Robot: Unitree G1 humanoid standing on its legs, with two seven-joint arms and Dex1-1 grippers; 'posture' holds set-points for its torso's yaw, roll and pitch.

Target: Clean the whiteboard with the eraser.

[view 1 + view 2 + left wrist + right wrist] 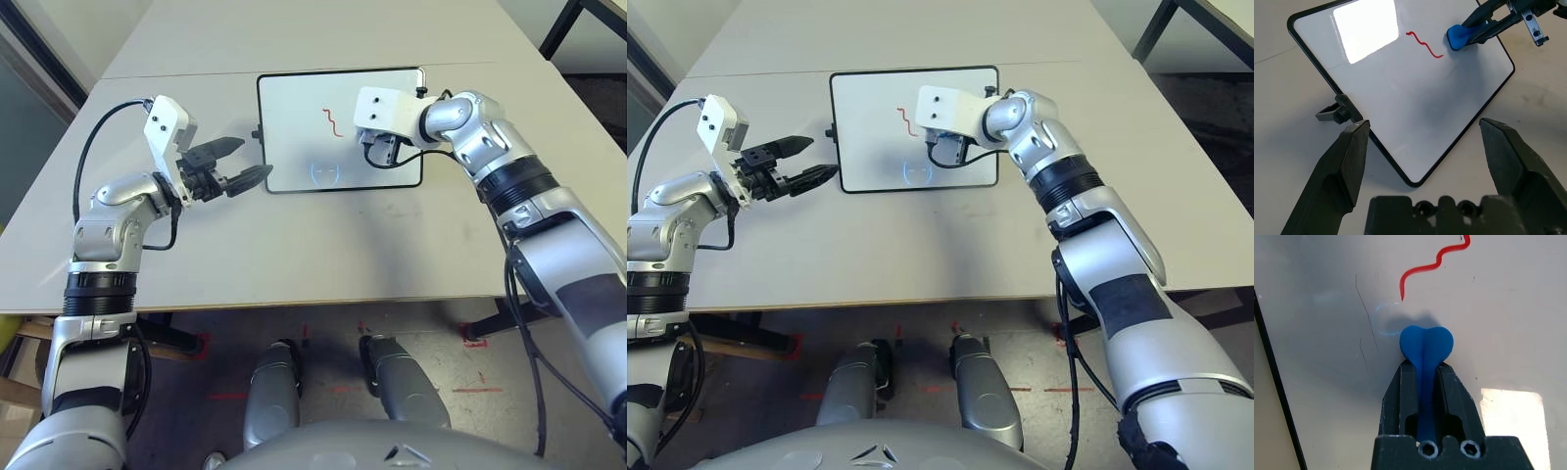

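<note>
The whiteboard (294, 127) lies flat on the table, black-framed, with one red squiggle (331, 121) near its middle and a faint grey mark (1372, 328). My right gripper (1425, 369) is shut on the blue eraser (1426, 345), gripping it at its pinched middle. The eraser's end rests on the board just beside the squiggle's lower end (1439, 56). My left gripper (250, 162) stands open at the board's left edge, above the table, next to a small black knob (1334, 111).
The beige table (294, 255) has a seam running behind the board and its front edge (294, 304) near me. A dark leg of another table (558, 29) stands at the far right. Bare tabletop lies between the board and the front edge.
</note>
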